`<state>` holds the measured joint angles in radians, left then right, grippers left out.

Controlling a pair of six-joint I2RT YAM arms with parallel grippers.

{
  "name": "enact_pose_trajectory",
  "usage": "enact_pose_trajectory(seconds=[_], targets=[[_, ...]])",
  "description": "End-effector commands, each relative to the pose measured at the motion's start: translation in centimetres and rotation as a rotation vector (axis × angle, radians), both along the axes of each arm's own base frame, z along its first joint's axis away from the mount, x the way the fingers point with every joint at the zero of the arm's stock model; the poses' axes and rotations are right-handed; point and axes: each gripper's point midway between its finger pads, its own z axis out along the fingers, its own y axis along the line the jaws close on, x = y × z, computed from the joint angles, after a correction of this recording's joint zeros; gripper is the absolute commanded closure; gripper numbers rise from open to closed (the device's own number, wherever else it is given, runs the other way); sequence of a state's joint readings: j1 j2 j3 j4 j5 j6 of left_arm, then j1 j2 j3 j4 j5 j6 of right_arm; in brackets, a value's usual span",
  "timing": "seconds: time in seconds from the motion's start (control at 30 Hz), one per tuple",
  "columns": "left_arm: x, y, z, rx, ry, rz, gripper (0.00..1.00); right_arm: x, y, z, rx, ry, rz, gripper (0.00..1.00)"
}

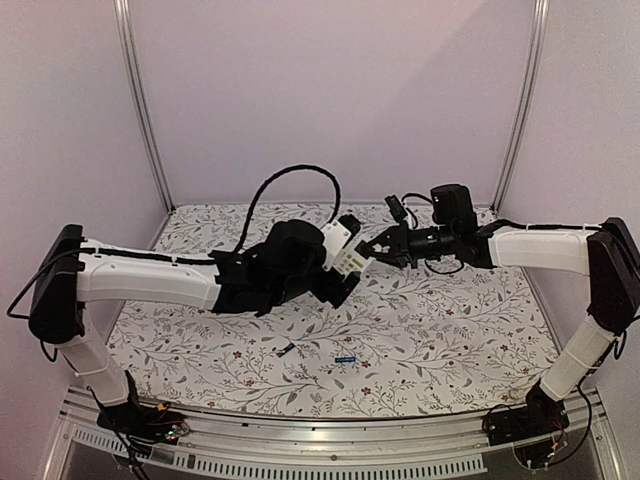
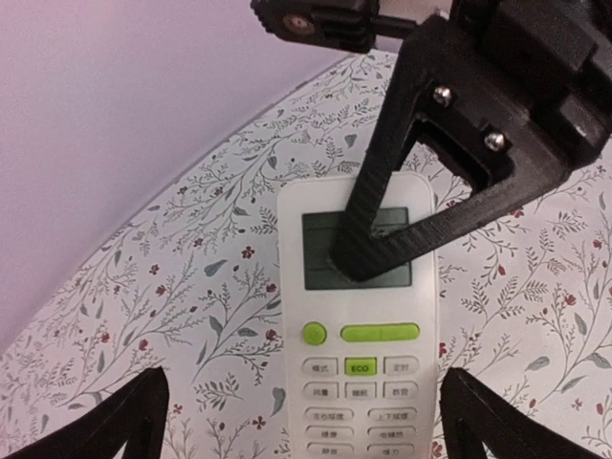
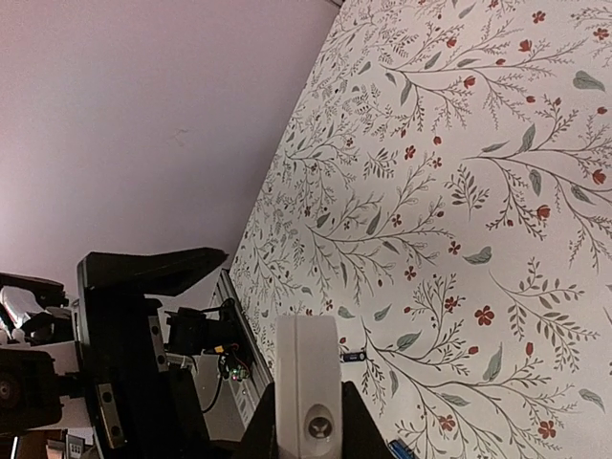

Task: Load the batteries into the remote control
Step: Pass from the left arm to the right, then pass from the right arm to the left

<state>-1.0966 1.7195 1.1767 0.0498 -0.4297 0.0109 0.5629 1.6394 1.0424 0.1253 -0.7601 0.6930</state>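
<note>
Floral worktop, remote control held aloft above its rear half, right pincer pinching the display end, one finger crossing the display window, left pincer spread clear of both sides, blackish battery and blue battery lying apart on the front worktop.

One remote control; two batteries: blackish battery, blue battery.

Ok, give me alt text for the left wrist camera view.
A white remote faces the camera above a floral tablecloth, the right gripper clamped on its screen end, one black finger across the display. The left gripper stands open, fingertips either side of its button end.
</note>
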Motion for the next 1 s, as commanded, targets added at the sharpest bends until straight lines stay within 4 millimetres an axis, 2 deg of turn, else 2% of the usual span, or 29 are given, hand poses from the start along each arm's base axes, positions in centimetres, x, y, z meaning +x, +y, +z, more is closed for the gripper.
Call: enact_pose_trajectory(seconds=[0.0, 0.13, 0.23, 0.37, 0.53, 0.67, 0.83, 0.97], targets=[[-1.0, 0.9, 3.3, 0.082, -0.209, 0.016, 0.01, 1.0, -0.2, 0.4, 0.003, 0.016, -0.078, 1.0], [-2.0, 0.0, 2.9, 0.285, -0.375, 0.031, 0.0, 1.8, -0.6, -0.1, -0.01, 0.09, -0.149, 0.99], [-2.5, -1.0, 1.4, 0.432, -0.406, 0.024, 0.01, 1.8, -0.8, -0.4, -0.022, 0.135, -0.173, 0.99], [-3.5, -2.5, 0.3, 0.528, -0.455, -0.006, 0.07, 1.5, -1.0, -0.7, -0.02, 0.181, -0.188, 0.99], [-3.2, -3.1, -0.8, 0.68, -0.532, 0.017, 0.09, 0.8, -1.2, -0.2, 0.001, 0.215, -0.192, 1.0], [-2.7, -3.1, -1.0, 0.746, -0.584, 0.064, 0.09, -0.2, -1.7, 0.4, 0.021, 0.24, -0.195, 1.0], [-2.0, -3.0, -0.6, 0.797, -0.631, 0.127, 0.2, -1.3, -2.2, 1.0, 0.04, 0.267, -0.194, 1.0], [-1.9, -3.2, -0.1, 0.808, -0.656, 0.139, 0.39, -1.8, -2.4, 0.8, 0.048, 0.285, -0.191, 0.99]])
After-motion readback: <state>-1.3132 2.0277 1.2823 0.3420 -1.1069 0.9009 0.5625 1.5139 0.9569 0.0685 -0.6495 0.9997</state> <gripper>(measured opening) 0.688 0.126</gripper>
